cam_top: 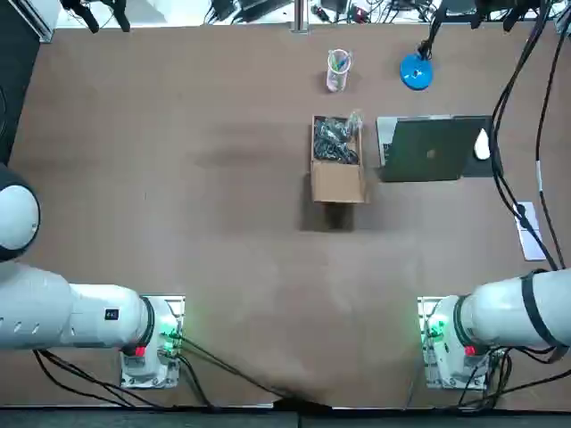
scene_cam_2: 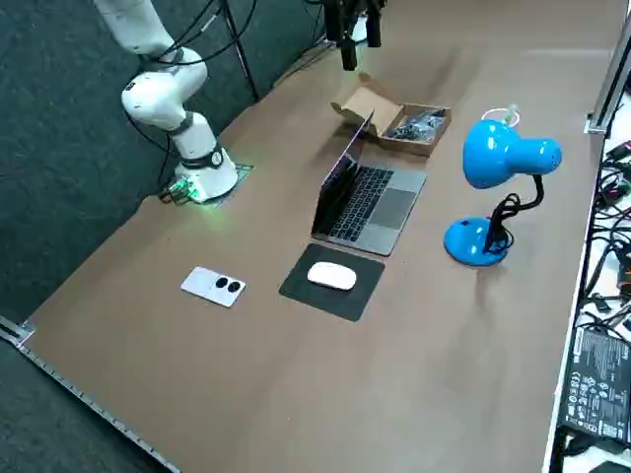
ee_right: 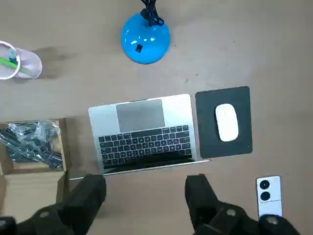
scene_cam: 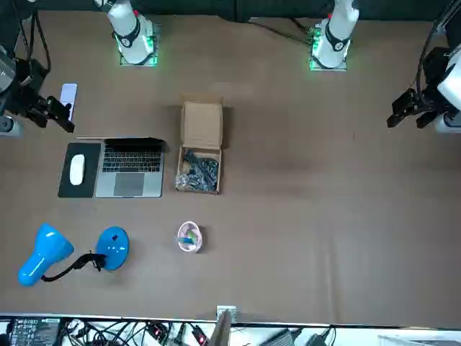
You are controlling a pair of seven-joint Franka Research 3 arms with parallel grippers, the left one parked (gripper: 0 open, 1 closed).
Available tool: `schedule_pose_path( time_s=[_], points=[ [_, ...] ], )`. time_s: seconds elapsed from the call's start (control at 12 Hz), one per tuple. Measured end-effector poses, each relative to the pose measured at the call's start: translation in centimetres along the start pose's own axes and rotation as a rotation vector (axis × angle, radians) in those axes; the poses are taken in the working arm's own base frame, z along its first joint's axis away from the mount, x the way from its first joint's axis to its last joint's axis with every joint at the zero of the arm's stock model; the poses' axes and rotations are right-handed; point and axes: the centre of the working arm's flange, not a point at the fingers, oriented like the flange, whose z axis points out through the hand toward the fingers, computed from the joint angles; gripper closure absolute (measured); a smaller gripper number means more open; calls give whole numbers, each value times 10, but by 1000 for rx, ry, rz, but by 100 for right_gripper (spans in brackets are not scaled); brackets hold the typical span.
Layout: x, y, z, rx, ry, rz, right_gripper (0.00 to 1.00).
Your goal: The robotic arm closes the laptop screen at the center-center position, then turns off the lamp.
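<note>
Laptop (ee_right: 142,129) lies open on the desk (ee_right: 244,44) below the right pincer (ee_right: 144,188), which hangs released well above the raised screen's edge, fingers (ee_right: 195,191) spread wide and grasping nothing. A mouse (ee_right: 226,122) on a dark mouse pad (ee_right: 208,142) lies just beside the laptop on the robot's right, a phone (ee_right: 268,196) lies near the pad toward the robot, and a cardboard box (ee_right: 29,181) holding bagged dark parts stands at the laptop's left. Beyond the keyboard the blue lamp (ee_right: 145,38) stands near the desk's far edge, with a clear cup (ee_right: 14,61) to its left.
</note>
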Motion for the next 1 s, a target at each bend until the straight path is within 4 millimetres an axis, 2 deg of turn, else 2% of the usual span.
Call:
schedule_pose_path(
  time_s=[1.0],
  points=[
    [-1,0,1,-1,-6,-1,0]
  ],
)
